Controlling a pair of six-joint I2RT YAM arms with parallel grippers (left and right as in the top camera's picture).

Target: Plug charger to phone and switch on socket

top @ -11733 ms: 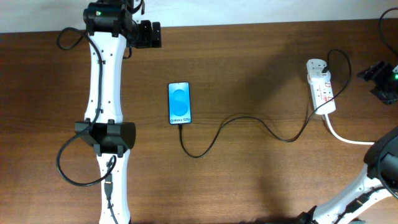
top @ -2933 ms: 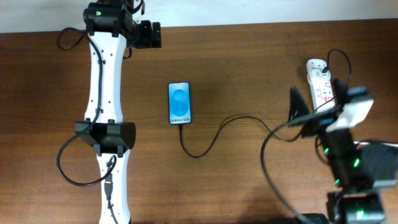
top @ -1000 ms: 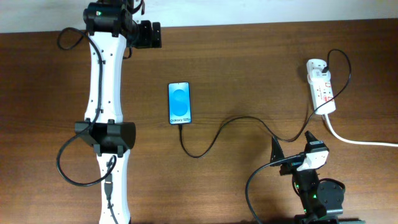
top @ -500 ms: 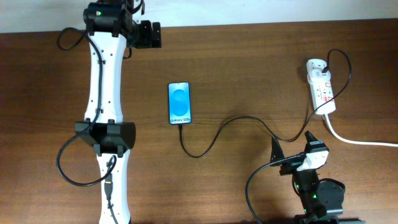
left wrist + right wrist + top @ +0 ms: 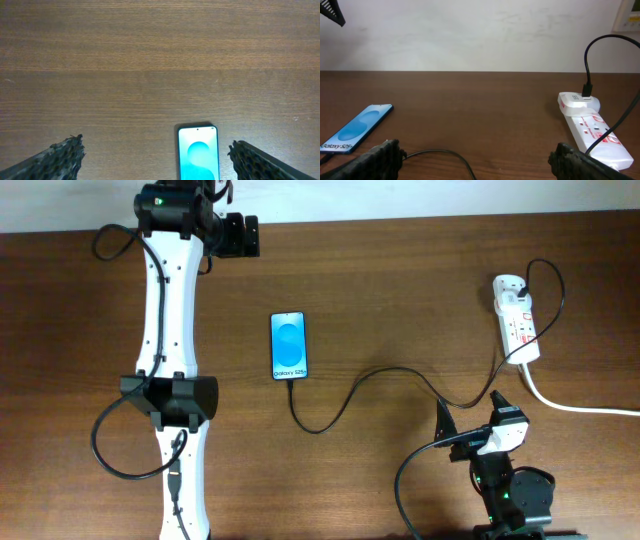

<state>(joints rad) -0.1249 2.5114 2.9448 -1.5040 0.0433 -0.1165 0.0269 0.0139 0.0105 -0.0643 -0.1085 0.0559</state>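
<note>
Left gripper point(image 5: 156, 146): hangs above the wooden table point(image 5: 150, 60) with fingers point(image 5: 64, 156) spread wide apart, clamps nothing. Phone point(image 5: 198, 160): lies flat on the wood between those two fingers, much closer to the one at the picture's right than to the one at its left, touches neither, turns its lit screen with the blue oval upward. Right gripper point(image 5: 476, 152): sits low over the table with fingers point(image 5: 575, 162) likewise far apart, nothing clamped between them. Charger point(image 5: 437, 150): runs as a thin black cable across the gap just ahead of those fingertips, meets the phone's short edge by the "Galaxy S25" text in the overhead view, loops on over the wood, crosses the socket's near part, arcs round and ends in a black plug seated at the strip's far end. From the right wrist, phone: rests ahead of and outside the left-hand finger, apart from it. Socket point(image 5: 590, 131): lies ahead of and outside the right-hand finger, well apart from it, carries red marks on its white top; cannot tell how its switch stands. Thick white cord point(image 5: 590, 409): leaves the socket's near end, trails off toward the table's edge, apart from the right fingers.
</note>
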